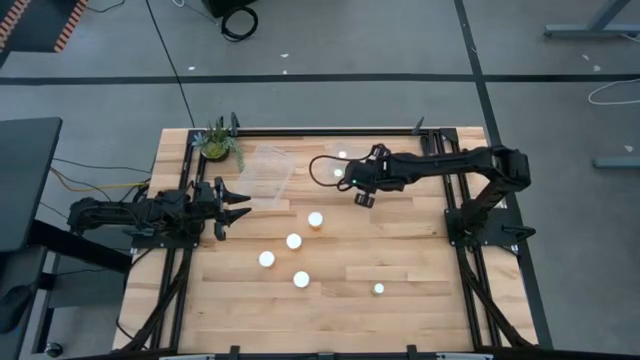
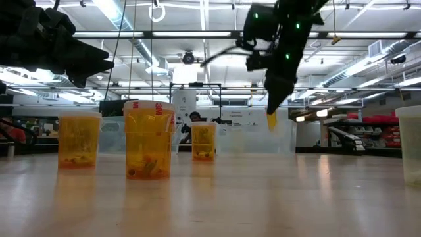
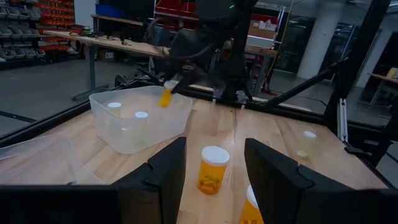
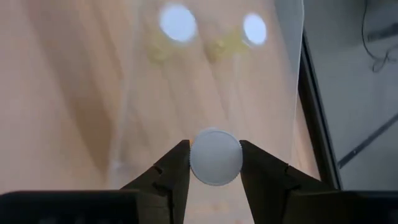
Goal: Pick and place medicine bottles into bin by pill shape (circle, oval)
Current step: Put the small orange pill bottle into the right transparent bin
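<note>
Several amber medicine bottles with white caps stand on the wooden table, among them one (image 1: 315, 219), another (image 1: 294, 241) and a third (image 1: 267, 259). My right gripper (image 4: 214, 146) is shut on one more medicine bottle (image 3: 165, 98) above a clear bin (image 3: 140, 127). Two bottles stand in that bin, one (image 3: 114, 107) beside the other (image 3: 141, 116). My left gripper (image 3: 214, 143) waits open at the table's left side (image 1: 240, 207), pointing level, with nothing between its fingers. My right gripper pinches the bottle's white cap (image 4: 214, 157) by its rim, between its two fingers. The fingers slant down from the table's right side. The amber body (image 2: 271, 120) hangs below them, tilted, lifted clear of the table and above the bin.
A second clear bin (image 1: 265, 175) lies left of the first, near a small green potted plant (image 1: 216, 140) at the far left corner. A paler bottle (image 1: 378, 289) stands apart toward the near right. Bare wood lies along the near edge.
</note>
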### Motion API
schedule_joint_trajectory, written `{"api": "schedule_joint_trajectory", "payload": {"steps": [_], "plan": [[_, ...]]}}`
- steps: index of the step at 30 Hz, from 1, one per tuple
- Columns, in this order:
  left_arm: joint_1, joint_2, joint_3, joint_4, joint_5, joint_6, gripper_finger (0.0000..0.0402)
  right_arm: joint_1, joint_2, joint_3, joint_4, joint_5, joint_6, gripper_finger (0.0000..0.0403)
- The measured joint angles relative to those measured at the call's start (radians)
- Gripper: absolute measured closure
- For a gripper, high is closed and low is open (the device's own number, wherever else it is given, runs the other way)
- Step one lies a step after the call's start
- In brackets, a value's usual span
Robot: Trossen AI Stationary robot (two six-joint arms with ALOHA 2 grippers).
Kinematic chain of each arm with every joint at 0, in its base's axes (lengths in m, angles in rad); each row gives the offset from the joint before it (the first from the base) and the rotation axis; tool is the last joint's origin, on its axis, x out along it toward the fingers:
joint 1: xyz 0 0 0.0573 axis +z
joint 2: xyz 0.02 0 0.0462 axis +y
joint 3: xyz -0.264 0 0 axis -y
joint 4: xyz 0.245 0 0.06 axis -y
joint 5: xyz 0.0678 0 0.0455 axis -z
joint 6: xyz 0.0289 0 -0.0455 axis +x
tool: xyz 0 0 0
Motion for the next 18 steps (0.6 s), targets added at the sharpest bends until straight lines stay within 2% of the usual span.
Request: {"api": "schedule_joint_trajectory", "payload": {"steps": [2, 7, 18], "plan": [[0.0, 0.0, 0.0, 0.0, 0.0, 0.0, 0.023, -0.03, 0.0, -0.041, 0.055, -0.005, -0.012, 0.0265], [0.0, 0.0, 0.0, 0.0, 0.0, 0.0, 0.023, -0.101, 0.0, -0.105, 0.172, -0.097, -0.028, 0.0265], [0.0, 0.0, 0.0, 0.0, 0.0, 0.0, 0.023, -0.195, 0.0, -0.115, 0.181, -0.206, 0.033, 0.0265]]}}
